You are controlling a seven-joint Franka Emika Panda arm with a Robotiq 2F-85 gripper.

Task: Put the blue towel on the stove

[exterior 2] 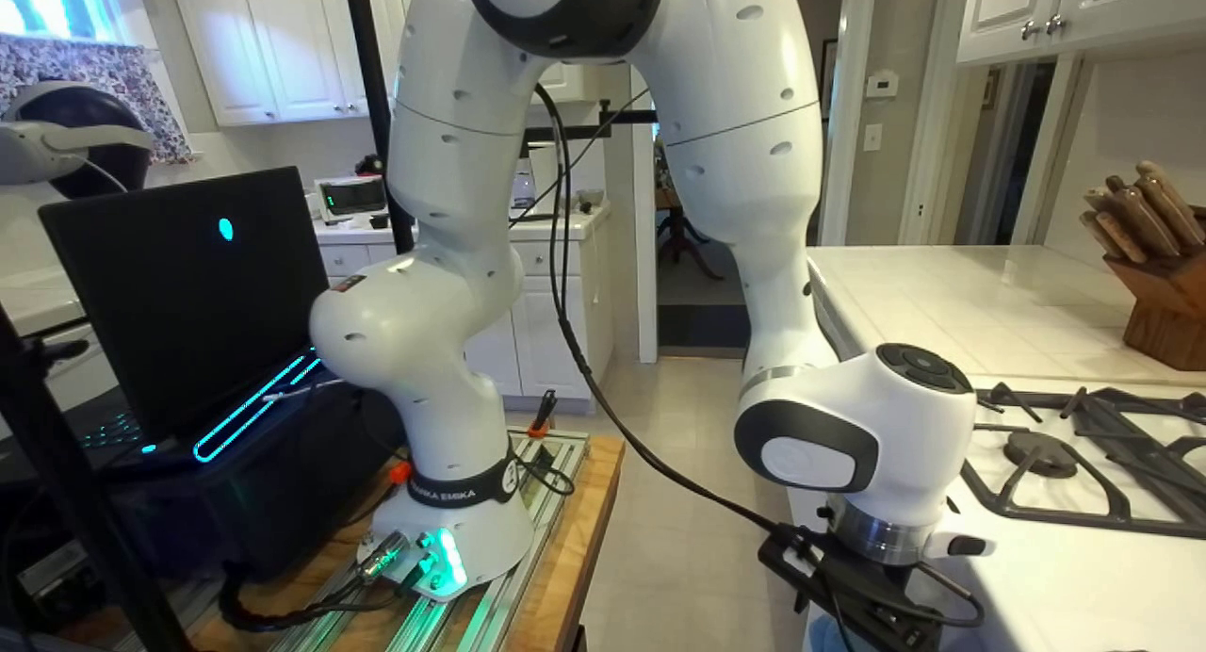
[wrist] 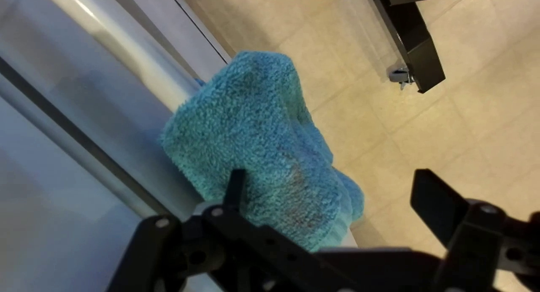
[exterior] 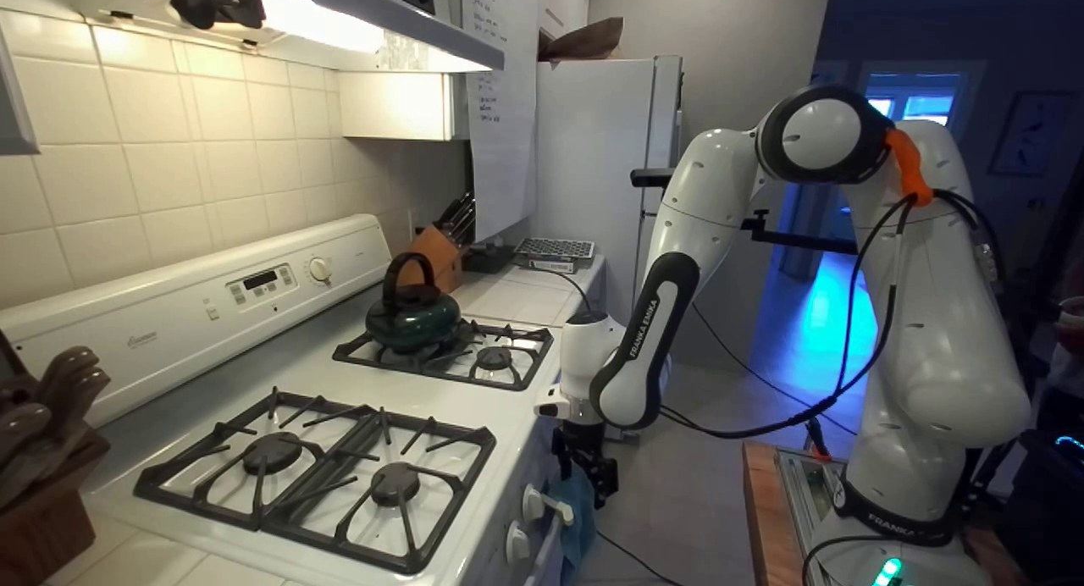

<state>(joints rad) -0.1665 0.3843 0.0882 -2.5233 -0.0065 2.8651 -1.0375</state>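
The blue towel (wrist: 261, 127) hangs over the white oven door handle (wrist: 126, 51) in the wrist view. It also shows in an exterior view (exterior: 577, 522), and only a scrap shows low in an exterior view (exterior 2: 827, 635). My gripper (wrist: 331, 178) is open and points down above the towel. One finger overlaps the towel and the other is over the floor; I cannot tell whether the finger touches the cloth. The gripper also shows beside the stove front in an exterior view (exterior: 584, 482). The white stove (exterior: 406, 393) has black grates and shows in both exterior views (exterior 2: 1055, 577).
A dark green kettle (exterior: 413, 322) stands on the far burners. Stove knobs (exterior: 532, 503) stick out close to the gripper. A knife block (exterior: 47, 493) stands at the near counter. A range hood (exterior: 398, 19) hangs above the stove. A black stand leg (wrist: 422, 51) is on the floor.
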